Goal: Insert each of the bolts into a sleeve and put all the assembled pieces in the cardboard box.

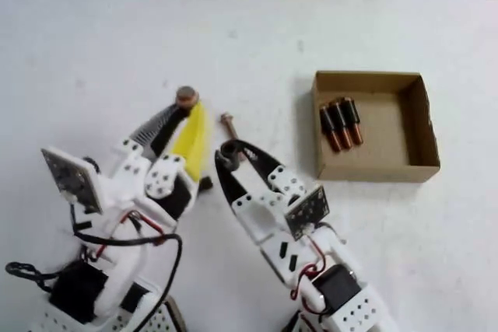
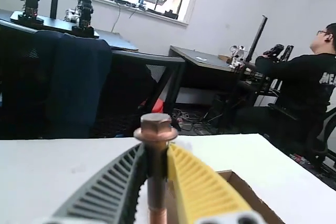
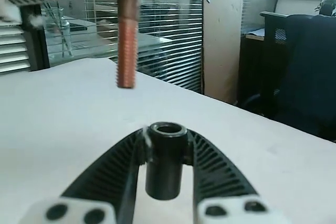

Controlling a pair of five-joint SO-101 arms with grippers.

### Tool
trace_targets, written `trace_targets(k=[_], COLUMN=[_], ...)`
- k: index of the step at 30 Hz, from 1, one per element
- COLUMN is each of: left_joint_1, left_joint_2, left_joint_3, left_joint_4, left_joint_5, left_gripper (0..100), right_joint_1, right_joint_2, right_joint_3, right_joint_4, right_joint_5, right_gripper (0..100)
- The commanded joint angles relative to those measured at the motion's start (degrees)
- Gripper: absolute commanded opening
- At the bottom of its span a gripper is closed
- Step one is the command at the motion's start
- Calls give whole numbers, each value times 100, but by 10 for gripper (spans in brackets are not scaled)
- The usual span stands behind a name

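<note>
My left gripper [image 1: 185, 108], with one yellow and one grey finger, is shut on a copper bolt [image 1: 187, 97] held upright, head on top [image 2: 155, 127]. My right gripper [image 1: 228, 155], with black fingers, is shut on a black sleeve [image 3: 166, 158] standing upright with its bore facing up. In the right wrist view the bolt's threaded shank [image 3: 127, 35] hangs above the table, beyond the sleeve and off to one side of it, apart from it. A second bolt [image 1: 228, 124] lies on the table between the two grippers. The cardboard box [image 1: 412, 126] holds three assembled pieces [image 1: 341, 124].
The box stands to the right of both arms, its corner [image 2: 247, 192] seen past the yellow finger. The white table [image 1: 257, 44] stretches open behind the grippers. Cables trail from the left arm's base [image 1: 47, 270] at the front left.
</note>
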Motion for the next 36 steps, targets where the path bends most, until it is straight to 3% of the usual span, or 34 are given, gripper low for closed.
trace_targets(k=[1, 5, 11, 36], left_joint_1=[163, 163, 145, 180], left_joint_2=[-295, -391, -400, -400], left_joint_3=[220, 299, 308, 563], left_joint_4=[-422, -422, -387, -176], left_joint_5=[44, 44, 44, 44], left_gripper=[24, 24, 24, 24], right_joint_1=[-409, -620, -505, -488], right_joint_2=[-101, -101, -101, -101], right_joint_3=[44, 44, 44, 44], right_joint_4=[-154, -154, -145, -136], right_joint_5=[229, 985, 571, 563], right_gripper=[17, 17, 17, 17])
